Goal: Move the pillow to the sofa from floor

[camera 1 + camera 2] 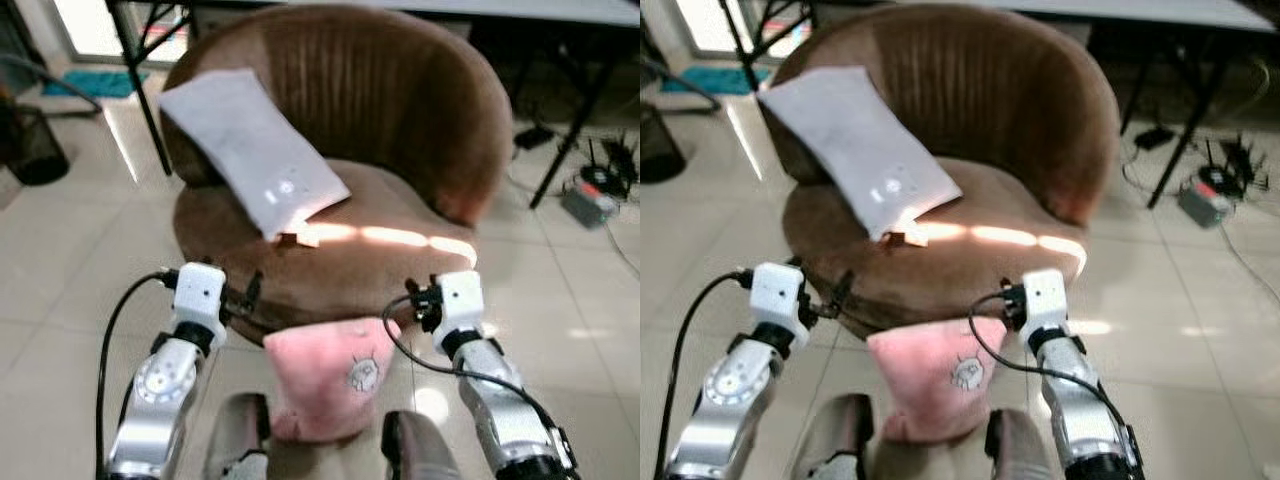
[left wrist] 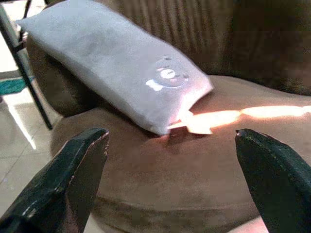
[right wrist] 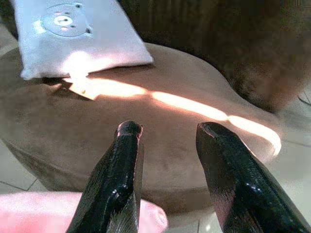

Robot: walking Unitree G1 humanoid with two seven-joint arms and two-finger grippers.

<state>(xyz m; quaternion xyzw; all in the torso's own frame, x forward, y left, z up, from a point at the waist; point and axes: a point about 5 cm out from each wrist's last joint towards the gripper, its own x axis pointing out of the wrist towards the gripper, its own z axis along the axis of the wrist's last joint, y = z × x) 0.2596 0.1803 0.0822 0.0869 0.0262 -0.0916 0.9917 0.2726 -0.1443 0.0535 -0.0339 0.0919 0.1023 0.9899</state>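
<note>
Pink pillow (image 1: 328,378), lettering unreadable.

You see soft daylight and mild blur in both eye views. A bright sun stripe crosses the brown chair seat (image 1: 330,250) just ahead of the right gripper (image 3: 167,128), overexposed almost to white. Beyond the left gripper (image 2: 170,141), the white pillow (image 2: 112,63) looks smeared, its print glowing.

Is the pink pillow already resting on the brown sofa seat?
No, the pink pillow sits on the floor against the sofa front, below the seat.
</note>
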